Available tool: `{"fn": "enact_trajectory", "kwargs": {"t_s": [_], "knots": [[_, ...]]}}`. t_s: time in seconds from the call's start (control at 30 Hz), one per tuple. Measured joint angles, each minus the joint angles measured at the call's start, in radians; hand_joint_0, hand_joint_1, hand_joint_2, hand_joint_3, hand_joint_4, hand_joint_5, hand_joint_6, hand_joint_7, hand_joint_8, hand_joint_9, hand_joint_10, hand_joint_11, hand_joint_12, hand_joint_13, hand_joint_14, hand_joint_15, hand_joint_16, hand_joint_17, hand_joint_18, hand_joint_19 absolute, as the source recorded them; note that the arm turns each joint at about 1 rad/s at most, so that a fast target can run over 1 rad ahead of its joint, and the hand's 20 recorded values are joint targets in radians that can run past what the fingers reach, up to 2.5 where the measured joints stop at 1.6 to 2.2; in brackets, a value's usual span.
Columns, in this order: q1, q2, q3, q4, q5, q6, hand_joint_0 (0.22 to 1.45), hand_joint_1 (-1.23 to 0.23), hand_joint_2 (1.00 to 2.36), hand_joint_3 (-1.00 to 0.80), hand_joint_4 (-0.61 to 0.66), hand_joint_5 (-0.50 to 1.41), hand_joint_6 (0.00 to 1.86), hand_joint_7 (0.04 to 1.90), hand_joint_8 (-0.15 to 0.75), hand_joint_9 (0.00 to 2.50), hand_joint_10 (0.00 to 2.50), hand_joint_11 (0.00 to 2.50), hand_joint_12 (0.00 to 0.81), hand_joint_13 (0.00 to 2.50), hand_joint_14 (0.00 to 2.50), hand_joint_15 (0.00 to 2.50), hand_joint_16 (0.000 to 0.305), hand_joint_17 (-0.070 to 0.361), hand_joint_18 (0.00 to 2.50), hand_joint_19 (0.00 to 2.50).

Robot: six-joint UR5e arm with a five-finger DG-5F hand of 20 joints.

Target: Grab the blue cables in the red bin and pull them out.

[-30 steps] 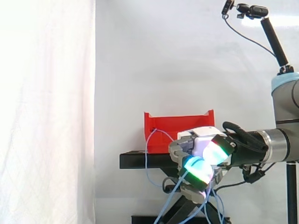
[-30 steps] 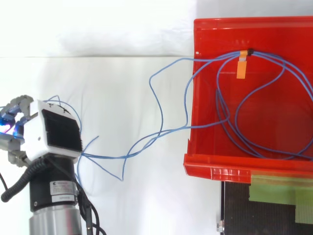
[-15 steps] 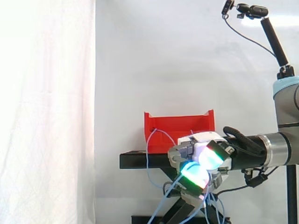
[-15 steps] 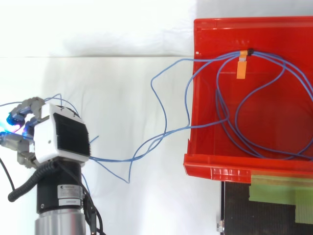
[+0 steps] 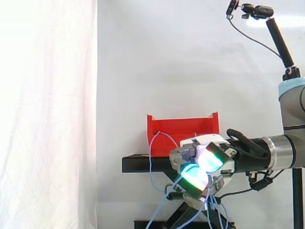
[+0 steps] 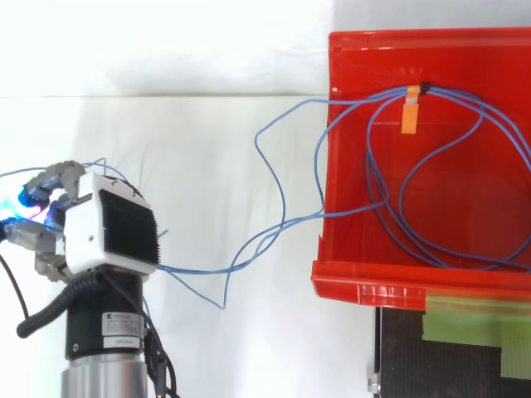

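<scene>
The red bin [image 6: 398,286] stands at the right in the top view, on a black stand [image 5: 143,164] in the side view. Thin blue cables [image 6: 375,195] loop inside it, tied at an orange tag [image 6: 408,112]. Several strands spill over the bin's left wall and trail across the white surface. My hand [image 6: 108,232] sits far left of the bin. Its fingers are curled round the cable strands, and loose ends hang below it in the side view [image 5: 151,157]. There the hand [image 5: 202,162] is in front of the stand, below the bin's height.
A white curtain backs the scene. A camera on a black pole [image 5: 281,43] rises at the upper right of the side view. Green tape [image 6: 473,311] lies on the stand beside the bin. A scissor-type base [image 5: 181,214] supports the stand.
The hand has shifted a little towards the bin in the top view, and left and down in the side view. The trailing cable strands have slackened and bowed.
</scene>
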Motion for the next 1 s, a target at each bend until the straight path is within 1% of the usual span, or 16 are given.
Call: {"fn": "enact_trajectory", "kwargs": {"t_s": [0.37, 0.53, 0.8, 1.0], "knots": [[0.000, 0.000, 0.000, 0.005, 0.000, -0.002, 0.98, -0.95, 1.01, -0.80, -0.08, 0.50, 1.52, 0.38, 0.187, 0.99, 0.55, 1.57, 0.273, 1.24, 0.98, 1.44, 0.043, 0.097, 0.97, 1.02], [0.000, 0.000, 0.000, 0.005, 0.000, -0.003, 0.98, -0.95, 1.01, -0.79, -0.07, 0.51, 1.52, 0.38, 0.194, 1.00, 0.49, 1.59, 0.280, 1.25, 0.97, 1.44, 0.043, 0.097, 0.97, 1.02], [0.000, 0.000, 0.000, 0.005, 0.001, -0.003, 0.98, -0.96, 1.01, -0.77, -0.06, 0.52, 1.51, 0.39, 0.195, 1.01, 0.42, 1.60, 0.275, 1.26, 0.89, 1.48, 0.043, 0.097, 0.97, 1.02], [0.000, 0.000, 0.000, 0.005, 0.001, -0.003, 0.98, -0.96, 1.01, -0.76, -0.06, 0.52, 1.51, 0.40, 0.195, 1.01, 0.41, 1.61, 0.273, 1.26, 0.87, 1.49, 0.043, 0.097, 0.97, 1.02]]}}
